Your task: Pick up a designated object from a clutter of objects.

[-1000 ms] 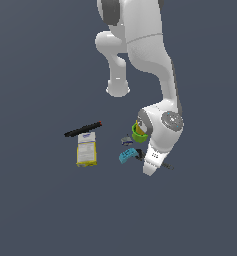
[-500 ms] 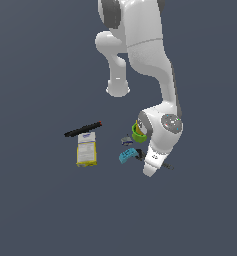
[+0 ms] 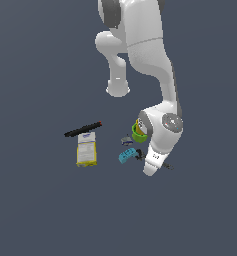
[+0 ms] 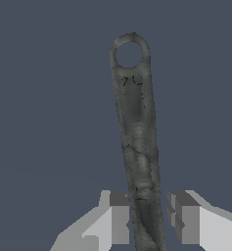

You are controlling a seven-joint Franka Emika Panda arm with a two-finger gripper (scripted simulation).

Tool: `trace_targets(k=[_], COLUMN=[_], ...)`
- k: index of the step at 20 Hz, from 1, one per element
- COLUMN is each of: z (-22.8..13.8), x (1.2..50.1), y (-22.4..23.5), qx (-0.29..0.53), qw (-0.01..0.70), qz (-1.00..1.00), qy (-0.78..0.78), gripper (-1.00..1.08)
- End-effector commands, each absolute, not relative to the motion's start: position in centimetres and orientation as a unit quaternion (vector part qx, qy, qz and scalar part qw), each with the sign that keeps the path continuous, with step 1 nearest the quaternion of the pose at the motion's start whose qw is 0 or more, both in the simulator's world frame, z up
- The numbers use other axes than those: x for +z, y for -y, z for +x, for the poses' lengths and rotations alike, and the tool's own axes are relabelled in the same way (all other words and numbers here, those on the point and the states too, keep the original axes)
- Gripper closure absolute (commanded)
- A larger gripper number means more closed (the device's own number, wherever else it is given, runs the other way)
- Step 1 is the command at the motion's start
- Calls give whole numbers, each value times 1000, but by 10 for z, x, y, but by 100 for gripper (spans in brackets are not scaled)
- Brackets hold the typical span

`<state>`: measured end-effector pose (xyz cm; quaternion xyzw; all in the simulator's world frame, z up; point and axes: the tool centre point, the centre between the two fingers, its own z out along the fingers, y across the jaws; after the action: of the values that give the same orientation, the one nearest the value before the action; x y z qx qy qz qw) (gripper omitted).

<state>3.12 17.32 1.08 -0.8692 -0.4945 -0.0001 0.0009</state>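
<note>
The gripper (image 4: pixel 144 223) stood with its two grey fingers (image 4: pixel 118 218) apart, one on each side of the thin grey utensil (image 4: pixel 136 142), with a gap showing on the side of the finger opposite that one. Against the picture half a second before, the arm (image 3: pixel 155 100) and every loose item sat in the same places (no shift could be made out).

Taking the light-blue block (image 3: pixel 126 155) as landmark: in the exterior view the gripper's white housing hid most of the utensil, of which only dark bits showed just beside the block and past the housing's far side, toward that view's right. Near the block, a green cup (image 3: pixel 138 133) held a yellow cup, partly hidden by the wrist. Well apart from the block, toward that view's left, lay the yellow-white box (image 3: pixel 86 149) with the black marker (image 3: pixel 83 129) just beside its far end.

In the wrist view the utensil was a flat, mottled dark-grey strip ending in a round ring with a hole through it, lying on the dark floor.
</note>
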Motion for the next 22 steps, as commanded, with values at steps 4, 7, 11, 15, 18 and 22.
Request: trace_targets(k=[4, 7, 11, 15, 18, 22], z=[28, 24, 17, 7, -1, -12], x=[23, 36, 58, 88, 114, 149], y=[-170, -168, -163, -158, -153, -147], qx=[-1, -1, -1, 0, 0, 0], qw=[0, 0, 0, -1, -1, -1], qz=[-869, -869, -869, -869, -870, -870], qy=[494, 494, 494, 494, 494, 494], gripper=[108, 108, 108, 108, 108, 108])
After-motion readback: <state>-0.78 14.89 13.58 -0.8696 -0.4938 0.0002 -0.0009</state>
